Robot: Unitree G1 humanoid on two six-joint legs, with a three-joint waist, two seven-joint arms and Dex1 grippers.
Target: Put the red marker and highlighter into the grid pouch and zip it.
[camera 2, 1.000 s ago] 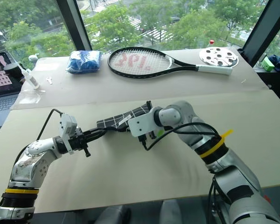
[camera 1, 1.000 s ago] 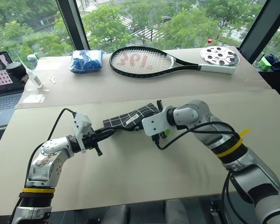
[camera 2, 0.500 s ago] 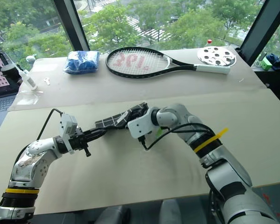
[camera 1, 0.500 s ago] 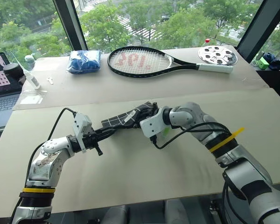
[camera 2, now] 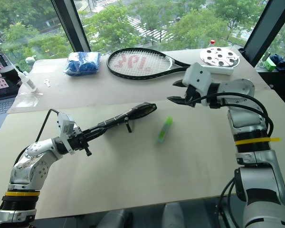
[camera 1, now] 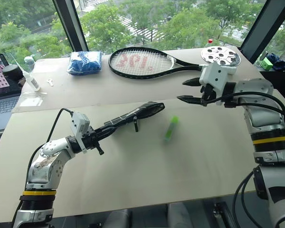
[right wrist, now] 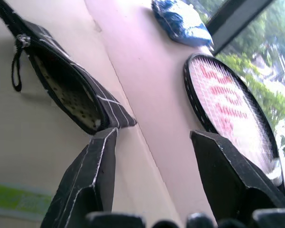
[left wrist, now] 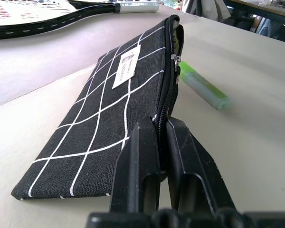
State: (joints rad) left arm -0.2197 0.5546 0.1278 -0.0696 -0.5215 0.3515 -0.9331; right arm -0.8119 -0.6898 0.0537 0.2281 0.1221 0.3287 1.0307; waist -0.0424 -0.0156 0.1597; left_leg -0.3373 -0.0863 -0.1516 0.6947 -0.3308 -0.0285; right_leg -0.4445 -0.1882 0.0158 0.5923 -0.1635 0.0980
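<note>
The left pincer (left wrist: 162,142) clamps the black white-gridded fabric pouch (camera 1: 133,113); the right pincer (camera 1: 189,90), open and empty, should descend onto the stubby green highlighter (camera 1: 170,128) lying on the desk (camera 1: 147,166) beside the pouch mouth.

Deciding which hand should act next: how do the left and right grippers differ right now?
The left gripper is shut on the grid pouch, pinching its zipper edge at one end; the right gripper is open and holds nothing. The left gripper sits low by the table, keeping the pouch's open end raised; the right gripper is lifted above the table, off to the side of the highlighter. Both have two black fingers.
</note>
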